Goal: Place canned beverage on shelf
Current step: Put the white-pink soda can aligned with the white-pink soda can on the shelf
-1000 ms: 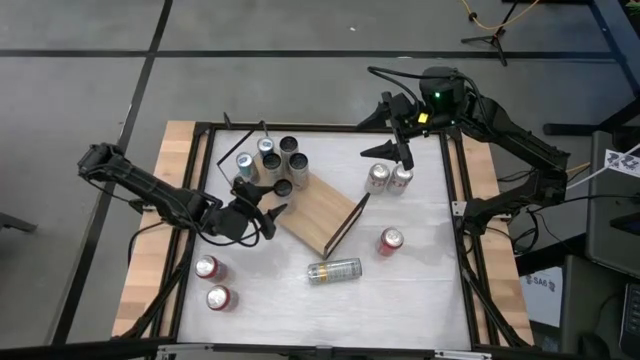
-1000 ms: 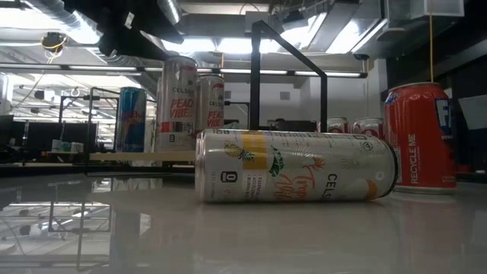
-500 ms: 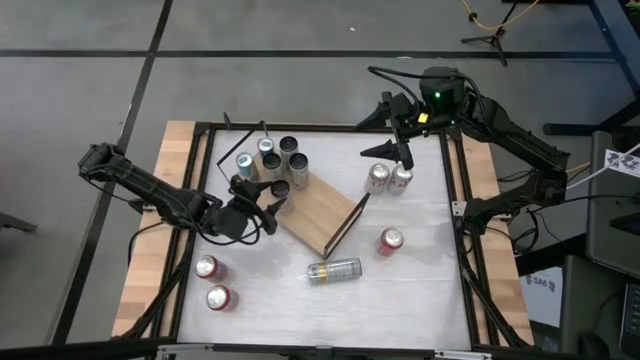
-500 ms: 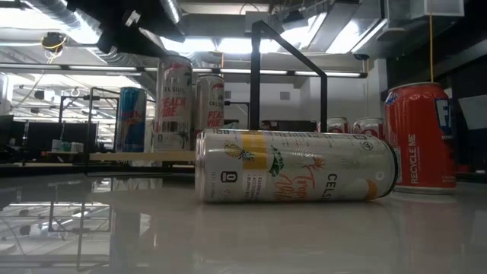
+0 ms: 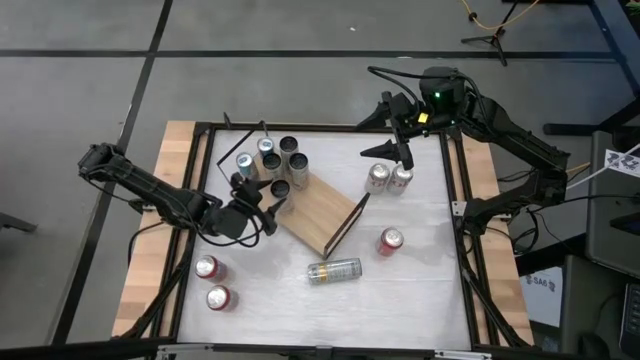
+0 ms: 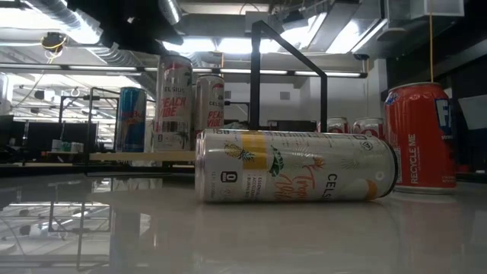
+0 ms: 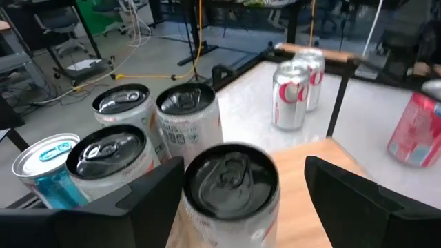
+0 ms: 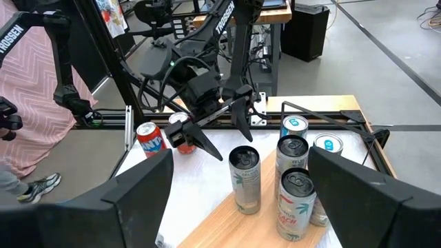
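Celsius "Peach Vibe" tall silver can (image 6: 173, 103) stands on the light-brown wooden shelf (image 5: 318, 211), between the left claw's (image 5: 264, 204) spread, released fingers; right claw (image 5: 392, 148) gapes at one o'clock.

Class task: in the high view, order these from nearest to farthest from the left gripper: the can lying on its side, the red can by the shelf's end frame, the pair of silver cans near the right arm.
From the left gripper:
1. Lying can, front centre.
2. Red can, right of the shelf.
3. Silver pair, far right.

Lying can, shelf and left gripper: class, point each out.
Lying can (image 6: 297, 166): low view, middle of its side.
Shelf (image 5: 318, 212): high view, bare wooden board.
Left gripper (image 5: 268, 208): high view, midway between its fingertips.
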